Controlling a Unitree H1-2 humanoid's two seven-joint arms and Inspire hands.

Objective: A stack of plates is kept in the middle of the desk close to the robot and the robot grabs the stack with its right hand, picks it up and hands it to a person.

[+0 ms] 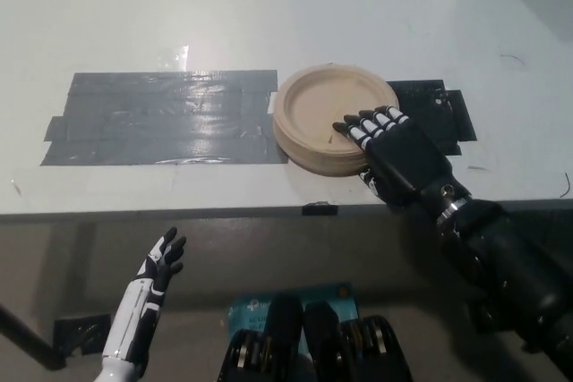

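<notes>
On the white desk (358, 6), the right robot hand (398, 154) grips the stack of plates (322, 114) by its near rim.

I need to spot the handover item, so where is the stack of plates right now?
In the head view, the stack of plates sits right of centre on the white desk, between two dark tape patches, under the black right hand.
</notes>
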